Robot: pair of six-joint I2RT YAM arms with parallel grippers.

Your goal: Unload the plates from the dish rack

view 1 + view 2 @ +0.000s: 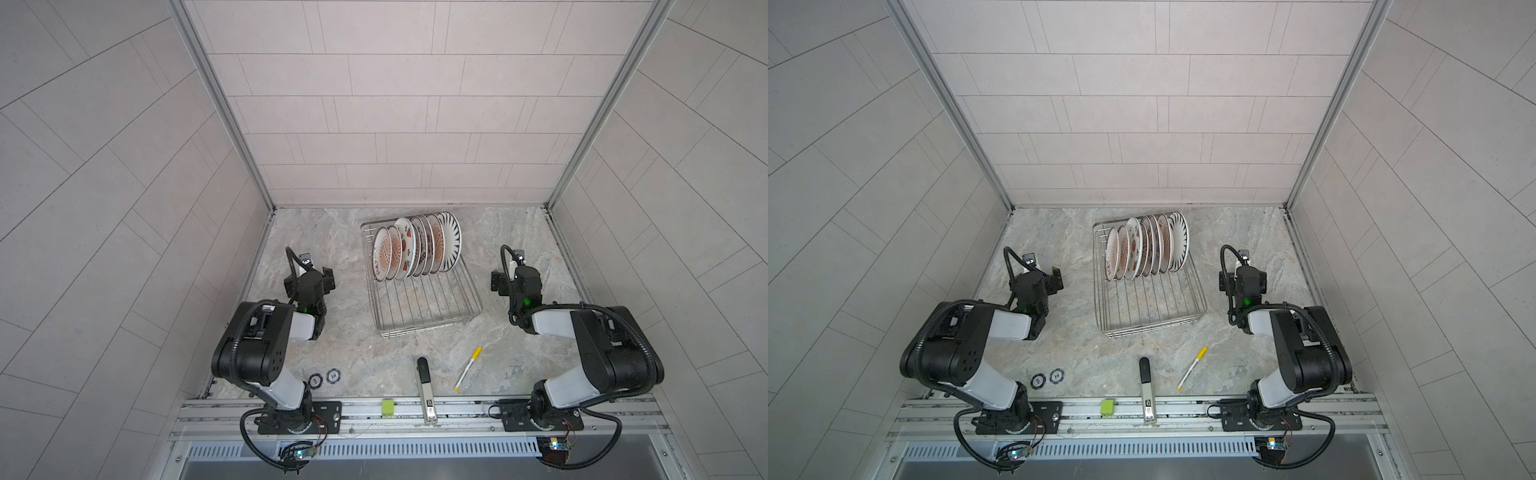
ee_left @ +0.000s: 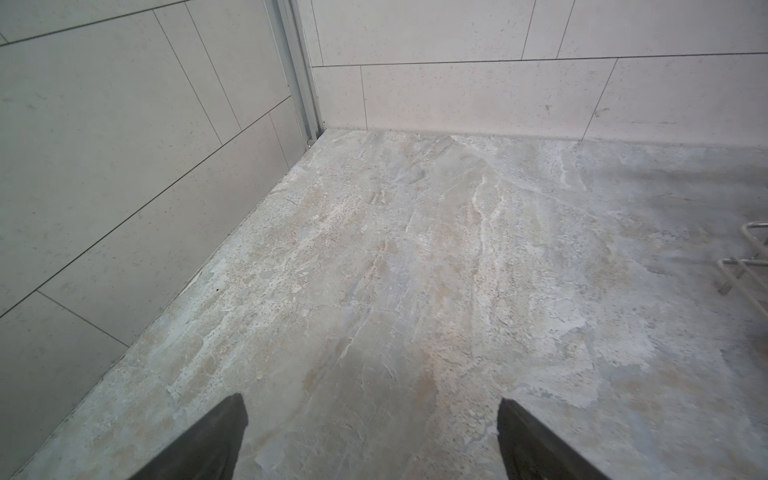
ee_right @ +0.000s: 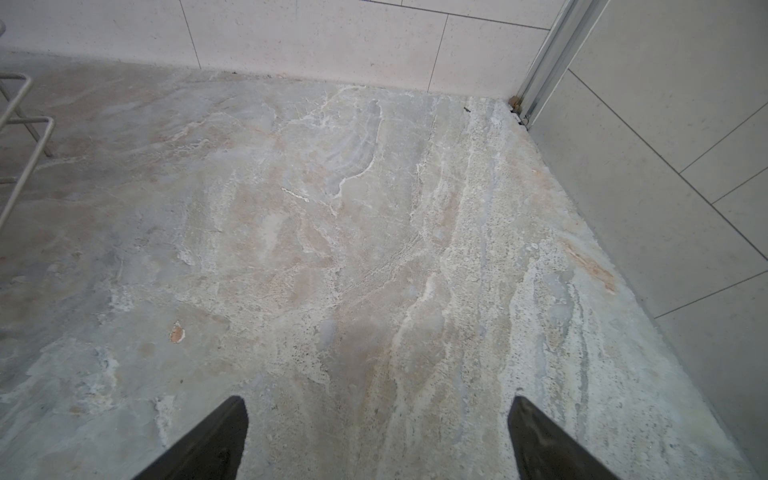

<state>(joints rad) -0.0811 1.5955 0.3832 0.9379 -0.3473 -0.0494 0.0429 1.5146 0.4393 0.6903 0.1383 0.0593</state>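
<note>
We are keeping the left tool (image 2: 372,399) and the right tool (image 3: 377,399) apart and empty, flanking the dish rack (image 1: 428,328) that is carrying the plates (image 1: 415,249) on edge.

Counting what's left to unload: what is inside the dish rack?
About seven plates stand on edge in a row at the far end of the dish rack. They overlap, hiding most faces; the near half is bare wire.

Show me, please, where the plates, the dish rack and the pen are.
plates (image 1: 384,254): in a top view, on the leftmost plate's face.
dish rack (image 1: 424,303): in a top view, on its bare wire floor.
pen (image 1: 467,369): in a top view, on the middle of its white barrel.
</note>
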